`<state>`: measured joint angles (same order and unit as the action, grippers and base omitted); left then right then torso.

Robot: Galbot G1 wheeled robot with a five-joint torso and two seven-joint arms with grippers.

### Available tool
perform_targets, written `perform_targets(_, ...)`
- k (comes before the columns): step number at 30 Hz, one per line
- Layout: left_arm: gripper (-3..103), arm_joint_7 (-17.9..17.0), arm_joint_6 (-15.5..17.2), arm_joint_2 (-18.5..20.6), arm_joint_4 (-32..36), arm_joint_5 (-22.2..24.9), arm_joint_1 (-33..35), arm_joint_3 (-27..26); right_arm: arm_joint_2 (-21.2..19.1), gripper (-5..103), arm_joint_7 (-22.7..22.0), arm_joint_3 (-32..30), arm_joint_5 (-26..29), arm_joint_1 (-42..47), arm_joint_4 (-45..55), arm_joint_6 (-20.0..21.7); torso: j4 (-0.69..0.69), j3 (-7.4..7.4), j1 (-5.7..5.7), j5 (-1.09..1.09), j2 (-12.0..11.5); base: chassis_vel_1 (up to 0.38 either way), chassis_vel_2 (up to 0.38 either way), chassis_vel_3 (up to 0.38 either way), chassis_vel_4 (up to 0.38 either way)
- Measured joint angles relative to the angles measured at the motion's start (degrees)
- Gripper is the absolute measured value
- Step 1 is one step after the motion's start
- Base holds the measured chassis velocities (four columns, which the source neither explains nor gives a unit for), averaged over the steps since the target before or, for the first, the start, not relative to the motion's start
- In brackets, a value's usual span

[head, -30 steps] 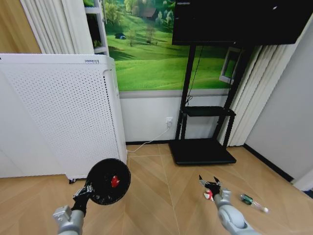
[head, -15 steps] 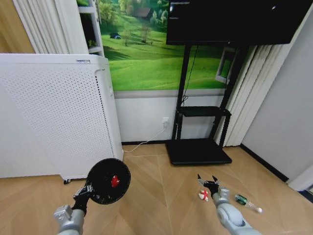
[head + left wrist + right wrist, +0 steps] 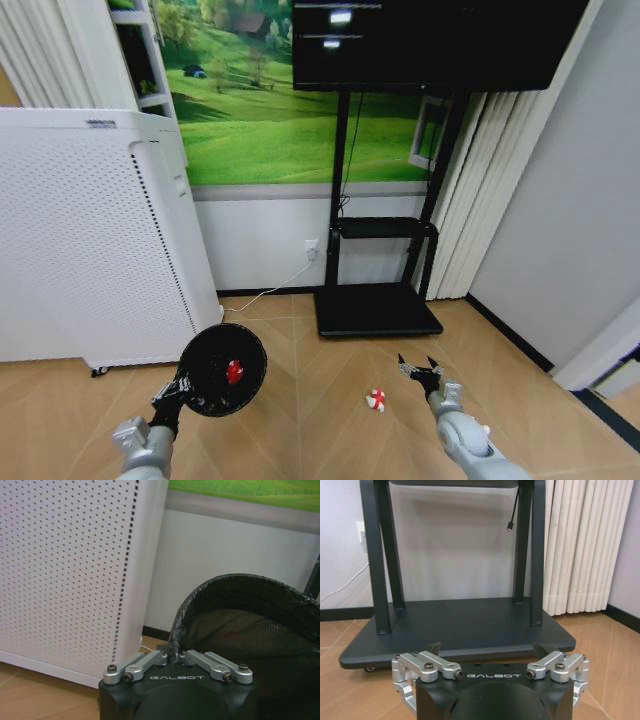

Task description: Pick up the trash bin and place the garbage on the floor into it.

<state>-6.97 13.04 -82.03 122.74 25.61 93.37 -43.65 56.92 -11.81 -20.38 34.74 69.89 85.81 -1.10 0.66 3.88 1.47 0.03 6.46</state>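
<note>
My left gripper [image 3: 180,386] is shut on the rim of the black trash bin [image 3: 222,370] and holds it off the floor [image 3: 320,440] at lower left, mouth towards the camera. In the left wrist view the left gripper [image 3: 173,656] pinches the bin's bag-lined rim [image 3: 240,587]. One red-and-white wad [image 3: 234,371] of garbage lies inside the bin. Another red-and-white wad [image 3: 376,400] lies on the parquet, just left of my right gripper [image 3: 418,367]. The right gripper [image 3: 488,651] is open with nothing between its fingers, pointing at the stand.
A tall white perforated appliance [image 3: 90,250] stands at the left against the wall. A black TV stand with a flat base [image 3: 378,312] is straight ahead, with white curtains [image 3: 470,200] and a grey wall [image 3: 560,230] to its right.
The whole picture has shifted left, so the camera has turned right. The floor wad now lies left of the right gripper. Both arms hold the same pose.
</note>
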Motion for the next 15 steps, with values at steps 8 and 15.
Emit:
perform_targets(8, 3, 0.0, 0.0, -0.2, -1.0, -0.3, -0.1, 0.3, -0.7, 100, 0.7, 2.3, -1.9, -0.6, -0.8, 0.6, -0.01, 0.0, 0.0, -0.04, 0.0, -0.004, -0.004, 0.007, 0.019)
perform_targets(15, 3, -0.7, 0.1, 1.1, -3.1, -1.3, -0.1, -1.5, -2.1, 100, -0.7, 12.9, -2.8, -4.2, -3.2, 5.0, -0.03, 0.0, 0.0, -0.04, 0.0, 0.018, 0.015, -0.013, -0.007)
